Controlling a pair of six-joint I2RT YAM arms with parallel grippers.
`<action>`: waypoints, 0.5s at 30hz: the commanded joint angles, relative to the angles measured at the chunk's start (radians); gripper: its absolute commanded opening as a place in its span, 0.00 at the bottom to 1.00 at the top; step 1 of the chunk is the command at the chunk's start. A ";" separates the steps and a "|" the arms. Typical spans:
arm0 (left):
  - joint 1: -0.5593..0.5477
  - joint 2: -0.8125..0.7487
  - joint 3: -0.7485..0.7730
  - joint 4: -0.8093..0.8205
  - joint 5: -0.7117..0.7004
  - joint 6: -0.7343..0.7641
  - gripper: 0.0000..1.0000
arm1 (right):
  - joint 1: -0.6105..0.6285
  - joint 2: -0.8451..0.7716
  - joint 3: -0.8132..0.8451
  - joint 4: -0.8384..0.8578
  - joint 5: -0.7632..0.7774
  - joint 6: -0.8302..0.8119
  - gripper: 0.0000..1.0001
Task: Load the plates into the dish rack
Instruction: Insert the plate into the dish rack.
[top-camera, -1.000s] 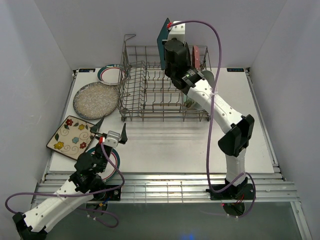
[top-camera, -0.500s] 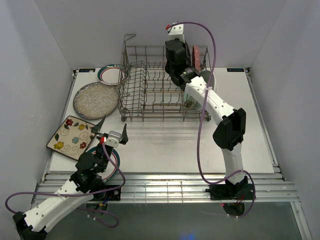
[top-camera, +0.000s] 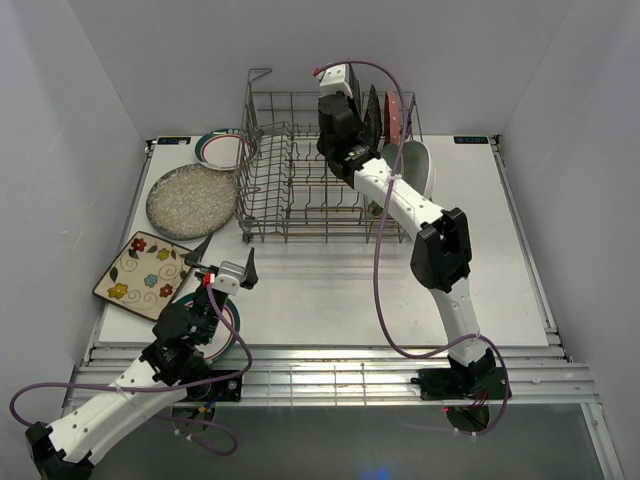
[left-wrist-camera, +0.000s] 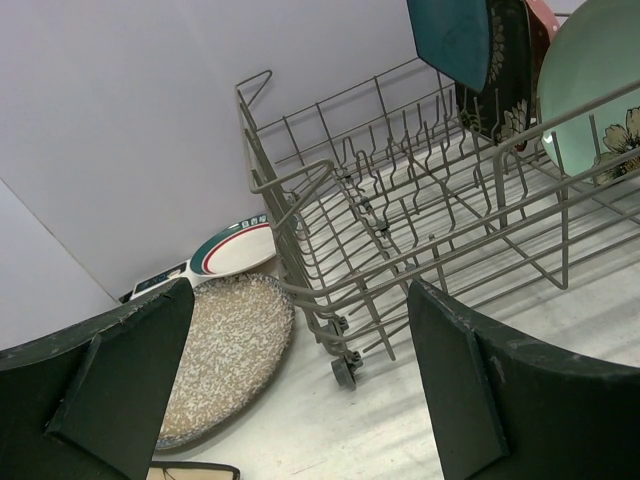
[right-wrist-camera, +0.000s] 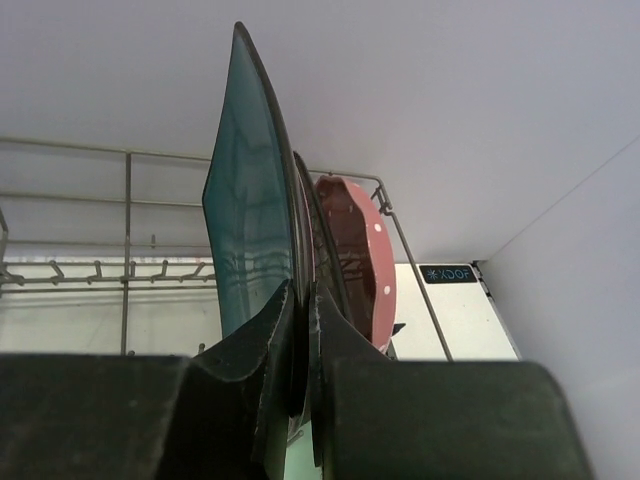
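My right gripper (right-wrist-camera: 303, 300) is shut on the lower edge of the teal square plate (right-wrist-camera: 250, 200), holding it upright over the back right of the dish rack (top-camera: 330, 237). Just to its right stand a black floral plate (left-wrist-camera: 505, 90) and a pink plate (right-wrist-camera: 352, 250), with a mint round plate (top-camera: 415, 165) at the rack's right end. On the table left of the rack lie a speckled grey plate (top-camera: 190, 200), a green-and-red-rimmed plate (top-camera: 222, 148) and a cream flowered square plate (top-camera: 142, 270). My left gripper (top-camera: 222, 260) hovers open and empty beside these.
A second rimmed plate (top-camera: 228, 322) lies partly under my left arm near the table's front edge. The rack's tall looped handle (top-camera: 258, 75) rises at its back left corner. White walls close in the table on three sides.
My right gripper has carried the teal plate rightward and lower, turning it edge-on beside the black plate in the rack. The left arm has stayed put.
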 joint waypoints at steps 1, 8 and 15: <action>-0.004 0.009 -0.004 0.002 0.012 -0.006 0.98 | -0.010 -0.018 0.087 0.211 0.028 -0.045 0.08; -0.004 0.007 -0.004 -0.001 0.013 -0.006 0.98 | -0.027 0.031 0.092 0.214 0.025 -0.040 0.08; -0.004 0.011 -0.004 -0.003 0.013 -0.008 0.98 | -0.042 0.060 0.093 0.210 0.023 -0.025 0.08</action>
